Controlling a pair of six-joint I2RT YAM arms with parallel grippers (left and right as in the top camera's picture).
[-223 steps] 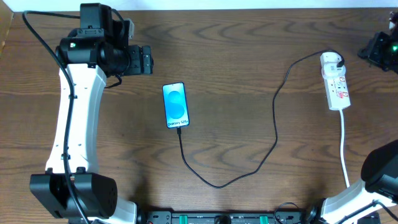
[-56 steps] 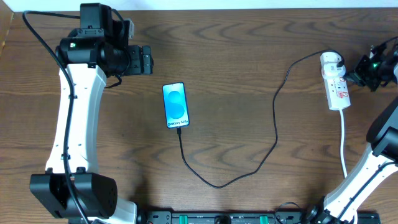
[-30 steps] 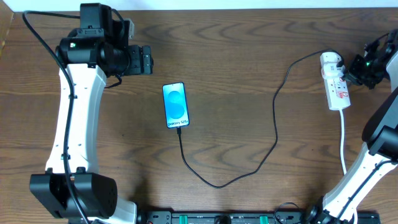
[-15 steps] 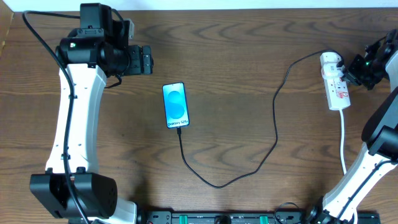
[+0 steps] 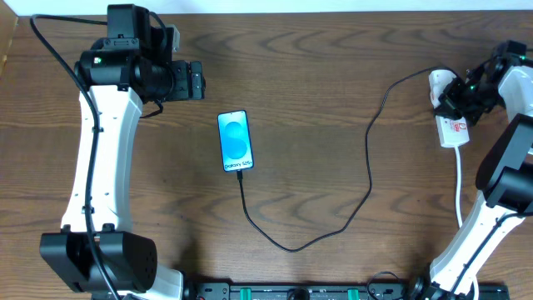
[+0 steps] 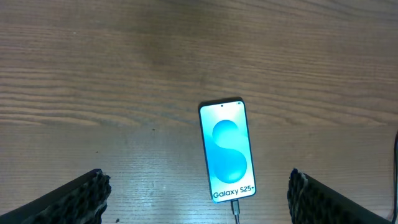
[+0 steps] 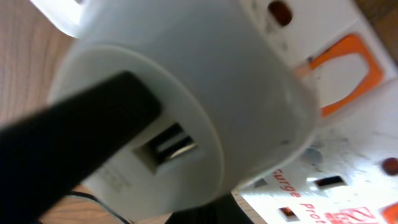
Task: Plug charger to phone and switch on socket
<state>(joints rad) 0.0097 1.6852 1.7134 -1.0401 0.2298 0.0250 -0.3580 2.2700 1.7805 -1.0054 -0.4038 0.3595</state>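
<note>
The phone (image 5: 234, 140) lies flat mid-table, its blue screen lit. In the left wrist view the phone (image 6: 227, 151) has the charger (image 6: 234, 209) plug tip seated in its bottom edge. The black charger (image 5: 371, 175) cable loops across the table to the white adapter (image 5: 439, 79) on the socket (image 5: 454, 132). My left gripper (image 5: 196, 81) hovers open up and to the left of the phone, nothing between its fingers (image 6: 74, 199). My right gripper (image 5: 450, 106) is shut, its tip over the socket beside the adapter (image 7: 186, 93). An orange-red switch (image 7: 342, 56) shows on the socket (image 7: 354, 162).
The socket's white cord (image 5: 460, 196) runs down the right side toward the table's front edge. The right arm's base (image 5: 466, 267) stands at front right and the left arm's base (image 5: 100, 258) at front left. A black rail (image 5: 291, 292) lines the front edge.
My right gripper has swung left from beside the socket to over its adapter end. The left arm, phone and cable have not moved.
</note>
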